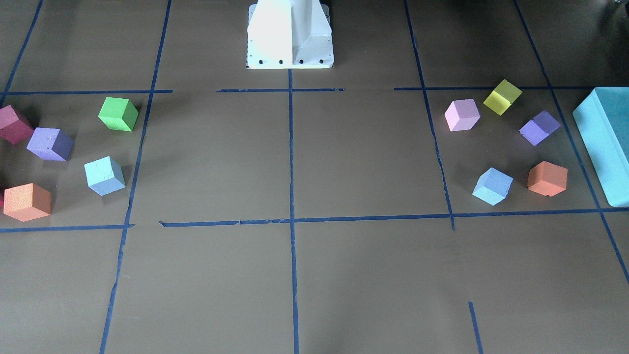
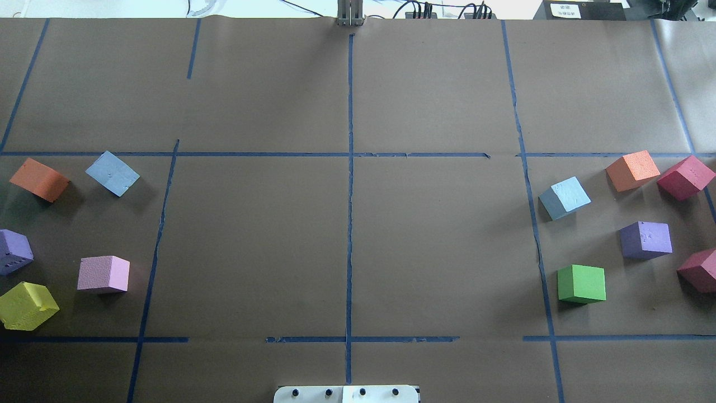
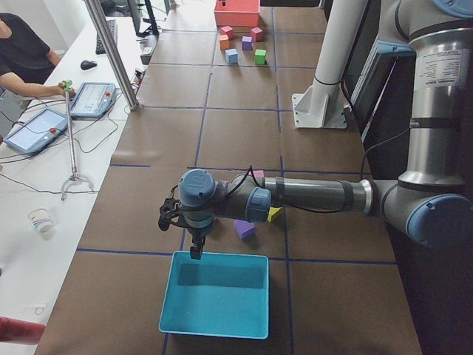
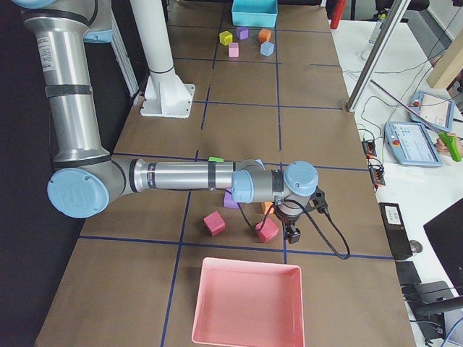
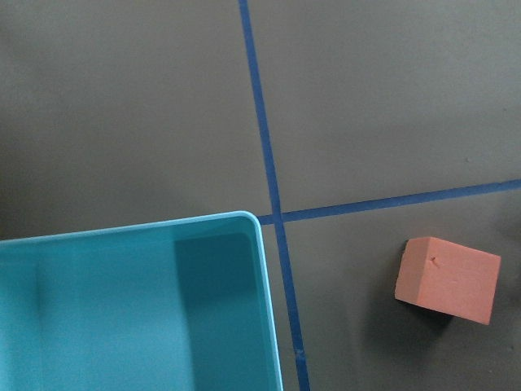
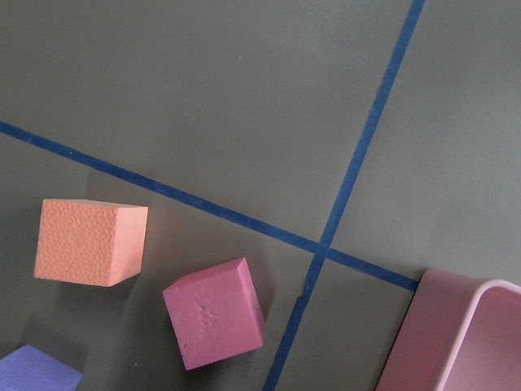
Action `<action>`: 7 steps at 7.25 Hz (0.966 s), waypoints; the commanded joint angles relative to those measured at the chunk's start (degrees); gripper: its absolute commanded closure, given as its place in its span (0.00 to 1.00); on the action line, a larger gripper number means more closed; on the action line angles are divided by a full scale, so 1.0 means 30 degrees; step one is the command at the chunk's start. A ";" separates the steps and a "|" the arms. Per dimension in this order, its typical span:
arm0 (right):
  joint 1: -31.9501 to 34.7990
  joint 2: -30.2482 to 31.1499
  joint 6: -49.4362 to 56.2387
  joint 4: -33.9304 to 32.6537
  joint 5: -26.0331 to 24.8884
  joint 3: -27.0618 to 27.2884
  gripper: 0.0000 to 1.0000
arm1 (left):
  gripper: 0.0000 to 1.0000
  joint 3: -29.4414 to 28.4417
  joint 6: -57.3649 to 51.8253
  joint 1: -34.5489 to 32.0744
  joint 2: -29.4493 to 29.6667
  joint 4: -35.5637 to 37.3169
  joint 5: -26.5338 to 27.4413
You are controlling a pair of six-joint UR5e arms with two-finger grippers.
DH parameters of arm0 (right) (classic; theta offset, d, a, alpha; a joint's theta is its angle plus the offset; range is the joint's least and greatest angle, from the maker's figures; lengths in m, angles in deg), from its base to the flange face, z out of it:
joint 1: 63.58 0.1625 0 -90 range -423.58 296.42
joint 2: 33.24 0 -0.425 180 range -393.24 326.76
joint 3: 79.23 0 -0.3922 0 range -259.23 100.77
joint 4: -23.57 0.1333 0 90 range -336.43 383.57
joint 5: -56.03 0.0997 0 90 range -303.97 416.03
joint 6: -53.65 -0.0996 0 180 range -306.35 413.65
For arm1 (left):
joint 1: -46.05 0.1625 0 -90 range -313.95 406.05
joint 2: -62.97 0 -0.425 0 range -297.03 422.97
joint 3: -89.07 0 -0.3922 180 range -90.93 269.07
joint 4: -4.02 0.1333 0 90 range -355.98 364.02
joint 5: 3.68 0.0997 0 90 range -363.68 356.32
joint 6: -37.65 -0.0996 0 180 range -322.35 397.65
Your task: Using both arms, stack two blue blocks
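Two pale blue blocks lie far apart on the brown table. One blue block [image 2: 112, 173] [image 1: 492, 186] lies on my left side. The other blue block [image 2: 564, 197] [image 1: 104, 175] lies on my right side. My left gripper [image 3: 191, 248] shows only in the exterior left view, hanging over the far edge of the teal box [image 3: 214, 292]. I cannot tell if it is open or shut. My right gripper [image 4: 293, 235] shows only in the exterior right view, beside a magenta cube [image 4: 266, 230]. I cannot tell its state either. Neither wrist view shows fingers or a blue block.
On my left side lie orange [image 2: 39, 179], purple [image 2: 14, 252], pink [image 2: 104, 274] and yellow [image 2: 27, 305] cubes. On my right side lie orange [image 2: 632, 170], magenta [image 2: 686, 177], purple [image 2: 646, 239] and green [image 2: 582, 284] cubes. A pink tray [image 4: 249, 303] stands at the right end. The white pedestal [image 1: 290, 34] stands mid-table.
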 commanded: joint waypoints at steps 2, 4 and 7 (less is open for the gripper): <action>0.0390 0.1030 0.0326 -0.0283 0.0288 0.0813 0.00 | 0.00 0.0484 -0.0038 0.1296 -0.0069 0.0172 0.0011; 0.0098 0.1469 0.0411 0.0415 0.0432 0.0407 0.00 | 0.00 0.1507 0.0020 0.1266 -0.0680 0.0202 -0.0019; -0.0137 0.3222 -0.0373 0.4654 0.0463 0.0522 0.00 | 0.00 0.1597 -0.0009 0.1266 -0.1240 -0.0032 -0.0136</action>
